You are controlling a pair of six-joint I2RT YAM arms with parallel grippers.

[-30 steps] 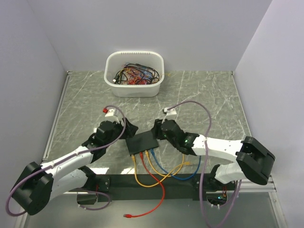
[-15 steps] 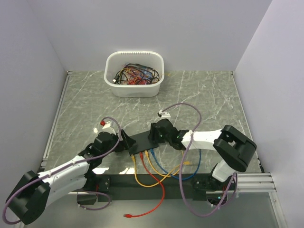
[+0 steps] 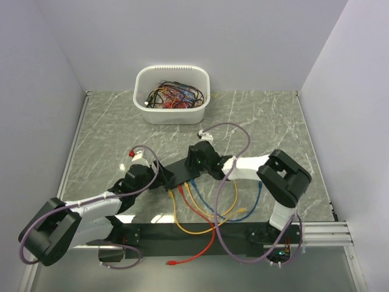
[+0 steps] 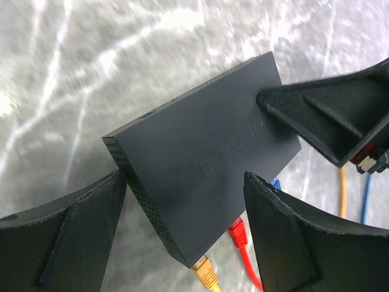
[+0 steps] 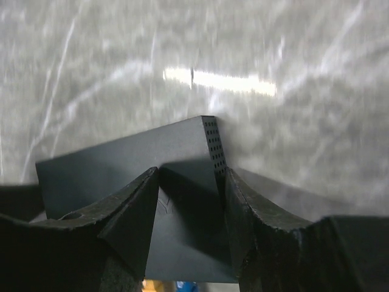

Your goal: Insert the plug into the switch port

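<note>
The flat black switch box point(image 3: 179, 171) lies mid-table between my two grippers. Yellow point(image 4: 205, 271), red point(image 4: 238, 231) and blue point(image 4: 275, 181) plugs sit in ports along its near edge; the ports themselves are hidden. My right gripper point(image 3: 193, 163) is shut on the box's right end point(image 5: 182, 152), one finger on its top face and the other past the perforated side. My left gripper point(image 4: 184, 182) is open, its fingers straddling the box's left corner point(image 4: 200, 152). A loose red plug point(image 3: 171, 263) lies at the near edge.
A white oval tub point(image 3: 173, 115) full of tangled cables stands at the back. Yellow, red and blue cables point(image 3: 206, 213) loop from the box toward the arm bases. Purple arm cables arch over both wrists. Walls close in on three sides.
My right gripper has moved left and away from the bases, taking the box with it and turning it. The plugged-in cables trailed along. My left gripper moved slightly and still straddles the box's left end.
</note>
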